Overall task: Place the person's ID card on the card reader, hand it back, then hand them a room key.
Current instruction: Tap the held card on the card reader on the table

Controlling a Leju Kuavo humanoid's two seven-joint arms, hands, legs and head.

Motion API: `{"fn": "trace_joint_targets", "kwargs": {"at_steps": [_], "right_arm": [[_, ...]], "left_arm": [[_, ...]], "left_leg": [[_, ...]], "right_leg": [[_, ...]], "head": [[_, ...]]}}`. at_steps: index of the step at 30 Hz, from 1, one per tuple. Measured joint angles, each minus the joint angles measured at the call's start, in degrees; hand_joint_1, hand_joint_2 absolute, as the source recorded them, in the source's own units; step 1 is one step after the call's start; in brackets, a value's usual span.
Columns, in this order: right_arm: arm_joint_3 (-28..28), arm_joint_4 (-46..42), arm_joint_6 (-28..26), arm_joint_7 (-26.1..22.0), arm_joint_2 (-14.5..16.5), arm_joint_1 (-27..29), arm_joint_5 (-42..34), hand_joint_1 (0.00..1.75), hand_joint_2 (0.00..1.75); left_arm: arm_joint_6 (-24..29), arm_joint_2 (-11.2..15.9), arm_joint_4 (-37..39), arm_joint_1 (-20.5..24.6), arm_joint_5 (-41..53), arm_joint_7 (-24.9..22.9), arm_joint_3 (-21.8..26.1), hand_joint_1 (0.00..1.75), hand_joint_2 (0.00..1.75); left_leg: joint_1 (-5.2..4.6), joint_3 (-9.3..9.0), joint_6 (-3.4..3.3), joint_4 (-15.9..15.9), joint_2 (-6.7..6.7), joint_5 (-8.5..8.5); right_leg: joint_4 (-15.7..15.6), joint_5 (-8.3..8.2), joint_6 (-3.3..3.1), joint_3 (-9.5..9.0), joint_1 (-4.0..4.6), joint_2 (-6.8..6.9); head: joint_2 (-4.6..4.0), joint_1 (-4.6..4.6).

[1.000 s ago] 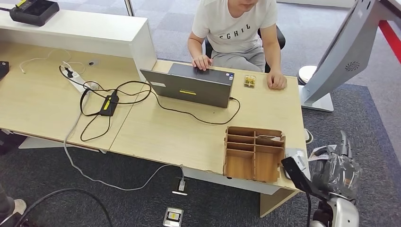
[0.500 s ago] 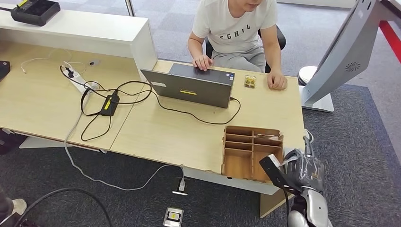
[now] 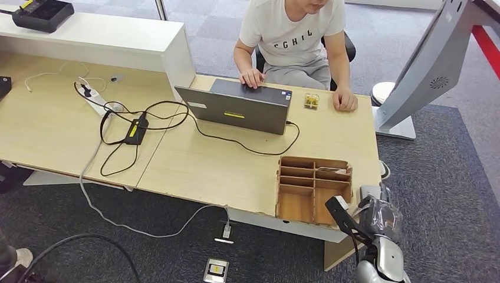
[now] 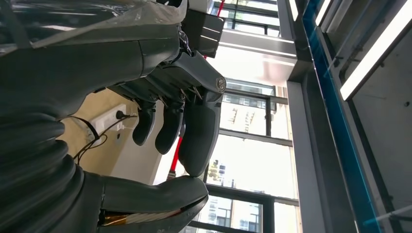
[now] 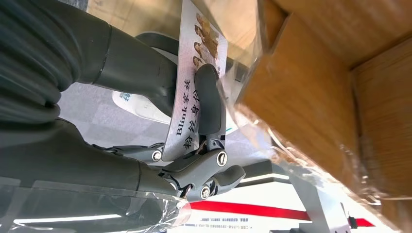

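My right hand point(image 3: 382, 219), wrapped in clear plastic, hangs at the table's near right corner, just beside the wooden divider box point(image 3: 312, 188). In the right wrist view it pinches the ID card point(image 5: 194, 77), white with small portraits and dark print, between the thumb and a dark finger point(image 5: 209, 104). The card stands close to the box's wall point(image 5: 316, 102). A small white device point(image 3: 369, 191), possibly the card reader, lies on the table edge right above the hand. My left hand point(image 4: 170, 131) holds nothing, its index fingertip touching the thumb.
A person in a white T-shirt point(image 3: 292, 32) sits across the table with one hand on a grey laptop point(image 3: 239, 106). A small yellow item point(image 3: 311, 101) lies beside it. Black cables point(image 3: 135, 127) and a power strip point(image 3: 97, 99) cover the left side.
My right hand has come well down to the corner by the wooden box. The person has not moved.
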State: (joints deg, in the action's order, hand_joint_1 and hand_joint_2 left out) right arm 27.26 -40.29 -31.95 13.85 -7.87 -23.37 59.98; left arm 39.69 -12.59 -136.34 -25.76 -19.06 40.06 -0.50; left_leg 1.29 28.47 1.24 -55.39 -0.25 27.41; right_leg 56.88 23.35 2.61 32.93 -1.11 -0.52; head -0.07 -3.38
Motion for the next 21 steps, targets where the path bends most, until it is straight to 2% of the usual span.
{"fn": "trace_joint_targets", "kwargs": {"at_steps": [4,8,21], "right_arm": [[0.0,1.1,-0.2,0.2,-0.3,-0.7,-0.7,1.75,1.75],[-0.1,1.7,-0.1,-1.7,-0.3,-1.1,-3.7,1.75,1.75],[-0.9,1.2,2.5,-12.8,0.9,-0.7,-16.9,1.75,1.75]], "left_arm": [[0.0,0.0,0.0,0.0,0.0,0.0,0.0,1.25,1.75],[0.0,0.0,0.0,0.0,-0.1,0.0,0.0,1.23,1.75],[-0.3,0.0,0.1,0.6,-0.6,0.0,0.0,1.23,1.75]], "left_leg": [[0.00,-0.01,0.00,0.0,0.00,0.00],[0.00,-0.03,0.00,0.0,0.00,0.00],[0.01,-0.02,0.00,0.0,0.01,0.00]], "right_leg": [[0.0,0.00,0.00,0.00,0.00,0.00],[0.0,-0.01,0.00,-0.01,0.00,0.00],[0.0,-0.01,-0.01,-0.01,0.01,-0.01]], "head": [[0.00,0.00],[0.00,0.00],[0.00,0.01]]}}
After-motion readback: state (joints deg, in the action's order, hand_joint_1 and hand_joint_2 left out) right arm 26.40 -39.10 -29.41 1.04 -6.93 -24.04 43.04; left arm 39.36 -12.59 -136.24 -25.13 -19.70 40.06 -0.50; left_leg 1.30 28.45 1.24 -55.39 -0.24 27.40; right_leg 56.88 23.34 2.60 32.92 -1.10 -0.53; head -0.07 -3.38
